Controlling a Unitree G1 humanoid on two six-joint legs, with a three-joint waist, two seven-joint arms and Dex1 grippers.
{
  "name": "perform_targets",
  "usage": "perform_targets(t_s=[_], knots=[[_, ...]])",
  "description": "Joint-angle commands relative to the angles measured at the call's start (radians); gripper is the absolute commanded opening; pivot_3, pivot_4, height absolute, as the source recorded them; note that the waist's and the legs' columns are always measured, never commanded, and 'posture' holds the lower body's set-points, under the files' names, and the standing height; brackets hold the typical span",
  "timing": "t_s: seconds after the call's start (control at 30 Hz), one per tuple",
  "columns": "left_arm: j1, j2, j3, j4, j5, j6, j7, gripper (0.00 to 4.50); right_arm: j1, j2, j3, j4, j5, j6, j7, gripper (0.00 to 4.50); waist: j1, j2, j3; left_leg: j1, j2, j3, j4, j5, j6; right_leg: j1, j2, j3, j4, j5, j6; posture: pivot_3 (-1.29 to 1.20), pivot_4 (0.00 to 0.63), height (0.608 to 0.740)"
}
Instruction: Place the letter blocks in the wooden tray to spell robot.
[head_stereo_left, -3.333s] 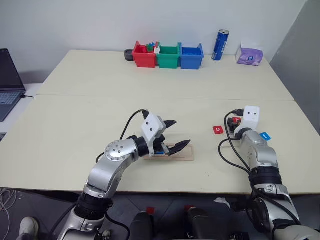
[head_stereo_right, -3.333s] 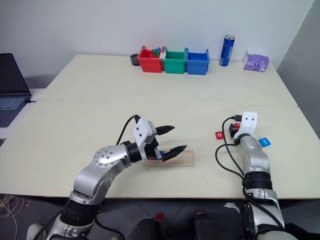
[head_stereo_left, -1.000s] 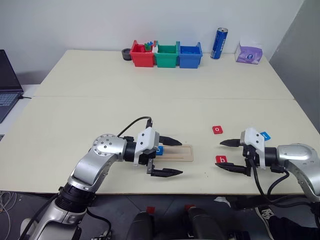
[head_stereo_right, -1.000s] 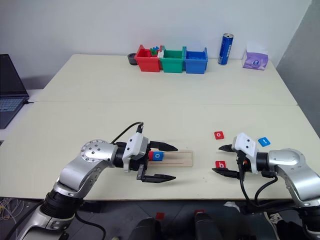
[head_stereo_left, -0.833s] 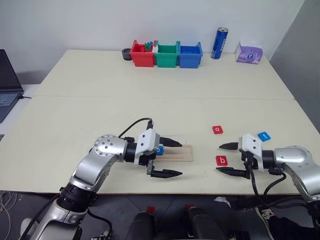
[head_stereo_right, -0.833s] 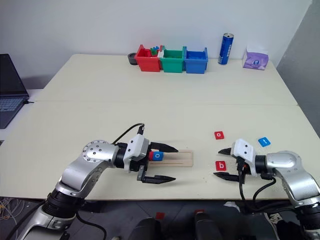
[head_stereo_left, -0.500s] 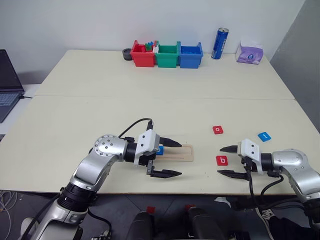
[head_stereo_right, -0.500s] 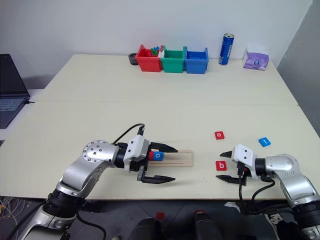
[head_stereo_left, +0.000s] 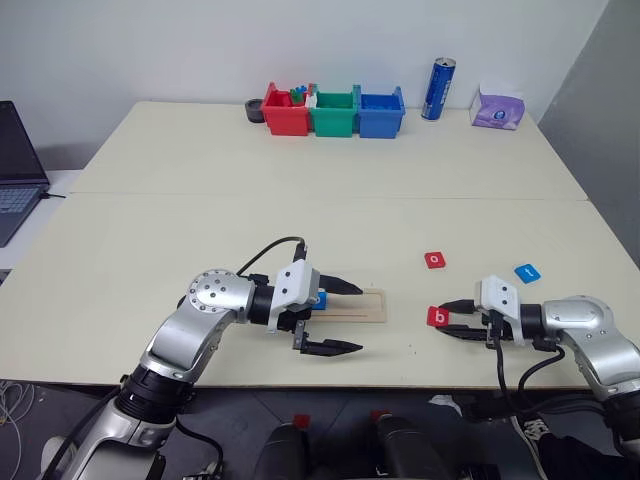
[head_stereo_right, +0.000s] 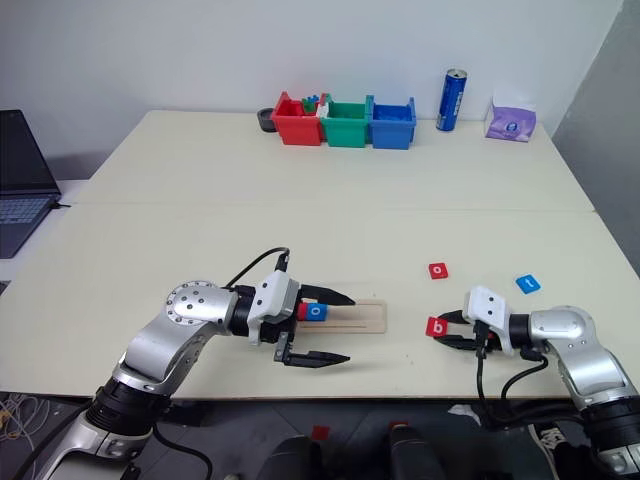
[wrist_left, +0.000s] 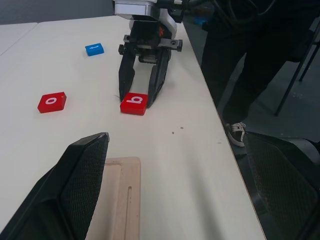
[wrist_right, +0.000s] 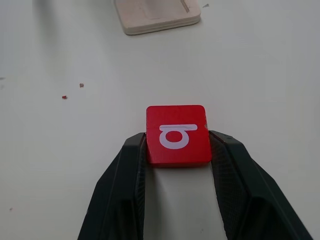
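With the right gripper fingers pinching only the red b block's near end, and the left gripper fingers wide open and empty, lifting may tilt or drop it onto the table.

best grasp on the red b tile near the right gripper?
Pinch the red b tile across its two opposite side edges, coming in low along the table from the robot's right, as the right gripper does. It lies flat and thin, so only the edges offer purchase.

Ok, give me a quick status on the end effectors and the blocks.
Left end effector open at wooden tray. Right end effector shut on red b block, on the table. Nothing in the way.
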Motion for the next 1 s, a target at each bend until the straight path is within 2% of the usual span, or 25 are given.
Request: perform_targets(t_s=[0.03, 0.17, 0.3, 0.63, 1.0], knots=[[0.005, 0.023, 0.043, -0.005, -0.013, -0.02, -0.002, 4.5, -0.056, 0.037, -0.019, -0.12, 0.058, 0.104, -0.041, 1.46, -0.003, 0.0, 0.0, 0.0, 0.0, 0.0, 0.0, 0.0, 0.0, 0.0, 0.0, 0.0, 0.0, 0.0, 0.0, 0.0, 0.15, 0.74], [0.03, 0.084, 0.114, 0.038, -0.021, -0.034, -0.009, 4.5, -0.133, 0.109, 0.045, -0.207, 0.055, 0.201, -0.076, 1.46, -0.004, 0.001, 0.001, 0.001, 0.001, -0.001, 0.0, 0.0, 0.0, 0.0, 0.001, 0.0, 0.001, 0.0, 0.0, 0.0, 0.15, 0.74], [0.055, 0.114, 0.173, 0.058, -0.042, -0.023, 0.006, 4.5, -0.204, 0.19, 0.122, -0.2, 0.014, 0.238, -0.11, 1.46, -0.002, 0.002, 0.001, 0.002, 0.001, -0.001, -0.001, 0.0, 0.0, 0.0, 0.001, -0.001, 0.001, 0.0, -0.001, 0.0, 0.15, 0.74], [0.208, 0.162, 0.31, 0.015, -0.073, 0.013, 0.081, 4.5, -0.284, 0.287, 0.242, -0.112, -0.09, 0.205, -0.143, 1.46, 0.001, 0.002, 0.002, -0.002, 0.001, -0.001, 0.0, 0.0, 0.0, -0.002, -0.004, -0.001, 0.0, 0.0, -0.002, 0.0, 0.15, 0.74], [0.273, 0.17, 0.336, -0.069, -0.089, 0.054, 0.127, 4.5, -0.341, 0.352, 0.284, -0.038, -0.122, 0.171, -0.121, 1.46, 0.001, 0.002, 0.002, -0.002, 0.001, -0.002, 0.0, 0.0, 0.0, -0.002, -0.003, -0.002, 0.001, 0.0, -0.002, 0.0, 0.15, 0.74]])
